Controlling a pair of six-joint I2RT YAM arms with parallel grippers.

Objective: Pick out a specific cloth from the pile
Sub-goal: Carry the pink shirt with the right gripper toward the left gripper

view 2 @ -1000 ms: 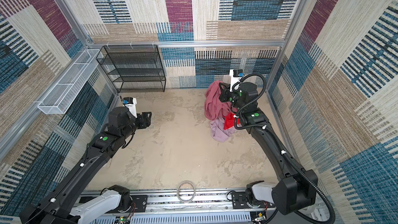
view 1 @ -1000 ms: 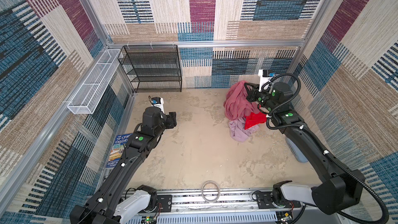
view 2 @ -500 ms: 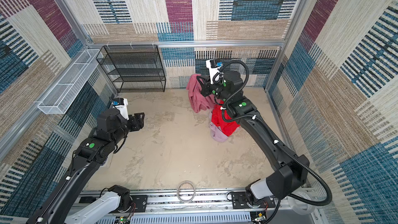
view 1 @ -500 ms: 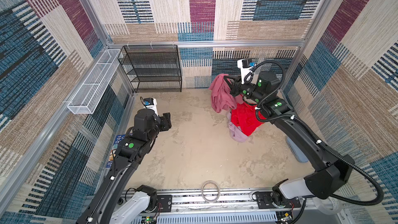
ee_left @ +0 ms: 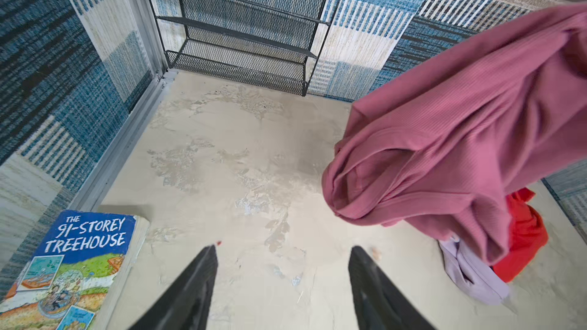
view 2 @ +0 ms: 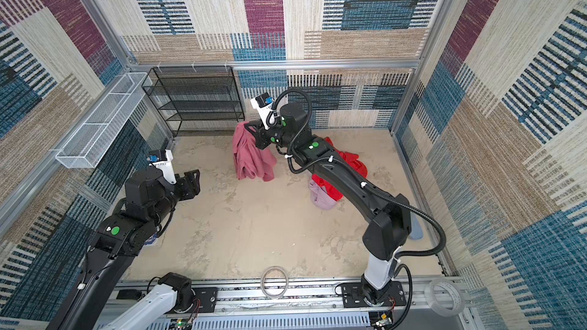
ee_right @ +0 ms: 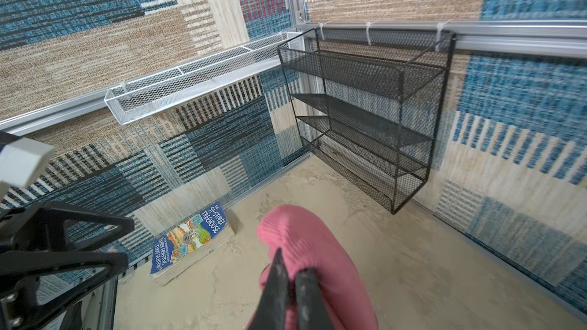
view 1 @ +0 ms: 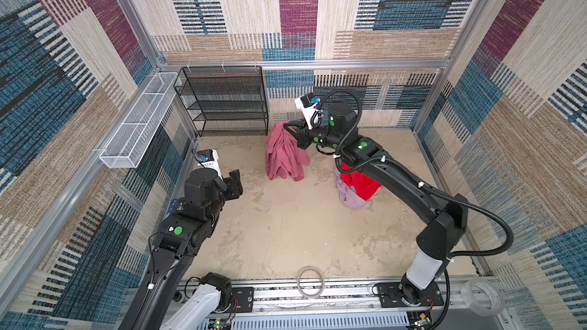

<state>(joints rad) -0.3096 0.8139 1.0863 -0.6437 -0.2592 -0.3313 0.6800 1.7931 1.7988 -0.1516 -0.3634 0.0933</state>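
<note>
Closed tight, the right claw (ee_right: 293,268) pinches a fold of the cloth (ee_right: 305,236). Its two dark fingers nearly meet, and ribbed dusty-pink knit bulges over them. The rest of the fabric runs off the frame edge in that wrist view. In both top views the cloth (view 1: 284,157) hangs from that claw (view 1: 290,126) in long, soft, matte folds by the lower right corner of the black mesh shelf (view 1: 227,103), clear of the pile (view 1: 360,193). Whether its lowest hem touches the counter (view 1: 286,233) cannot be told. The pile is a bright red cloth (ee_left: 524,233) crumpled against a pale lilac cloth (ee_left: 470,277). In the top views the right arm covers much of the red, and in the left wrist view the hanging pink fabric screens part of both. The left claw (ee_left: 282,249) stands open and empty, its black tapered fingers spread over bare, mottled sandy counter, well apart from the cloth. A paperback (ee_left: 73,265) with a blue illustrated cover lies by the wall beside it. The frame cuts off part of it in the left wrist view, and in the top views it is mostly hidden under the left arm.
</note>
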